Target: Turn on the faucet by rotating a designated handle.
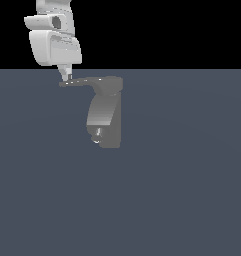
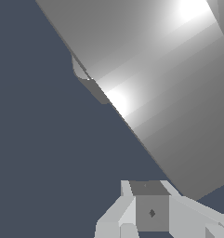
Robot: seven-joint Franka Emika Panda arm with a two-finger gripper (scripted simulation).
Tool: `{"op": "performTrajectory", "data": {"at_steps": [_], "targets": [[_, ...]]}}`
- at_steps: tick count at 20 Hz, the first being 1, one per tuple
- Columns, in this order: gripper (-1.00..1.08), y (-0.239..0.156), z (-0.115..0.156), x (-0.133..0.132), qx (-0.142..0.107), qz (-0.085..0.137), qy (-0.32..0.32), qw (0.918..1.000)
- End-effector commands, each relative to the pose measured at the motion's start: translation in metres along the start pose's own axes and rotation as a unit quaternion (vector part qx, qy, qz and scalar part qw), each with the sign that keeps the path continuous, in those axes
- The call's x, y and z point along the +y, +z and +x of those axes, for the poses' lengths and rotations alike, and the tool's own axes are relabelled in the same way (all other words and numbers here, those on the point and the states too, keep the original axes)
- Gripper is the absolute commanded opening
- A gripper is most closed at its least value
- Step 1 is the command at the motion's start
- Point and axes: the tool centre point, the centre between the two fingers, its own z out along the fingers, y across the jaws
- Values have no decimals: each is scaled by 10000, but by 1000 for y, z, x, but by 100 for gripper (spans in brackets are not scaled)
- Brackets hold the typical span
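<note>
The grey faucet (image 1: 113, 117) stands upright in the middle of the exterior view, its lighter curved spout (image 1: 101, 111) facing forward. The thin dark handle (image 1: 84, 81) sticks out from its top toward the exterior view's left. My gripper (image 1: 67, 76) hangs from the white arm with its fingers together, and their tips touch the handle's pointed end from above. Nothing is held between them. In the wrist view, a broad shiny grey surface of the faucet (image 2: 169, 93) fills much of the picture, with my gripper (image 2: 149, 211) shut just in front of it.
A flat dark blue-grey floor (image 1: 182, 190) spreads around the faucet. The white arm links (image 1: 52, 37) rise above the handle's tip at the exterior view's upper left.
</note>
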Motion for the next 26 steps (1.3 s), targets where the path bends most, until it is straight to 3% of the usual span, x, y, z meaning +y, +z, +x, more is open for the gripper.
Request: {"op": "performTrajectory", "data": {"at_steps": [1, 4, 5, 26], "targets": [[-100, 11, -2, 15, 31, -125, 50, 9999], [-100, 12, -2, 22, 32, -130, 53, 9999], [-100, 0, -2, 12, -4, 4, -91, 10000], [-100, 5, 36, 59, 15, -65, -15, 10000]]}}
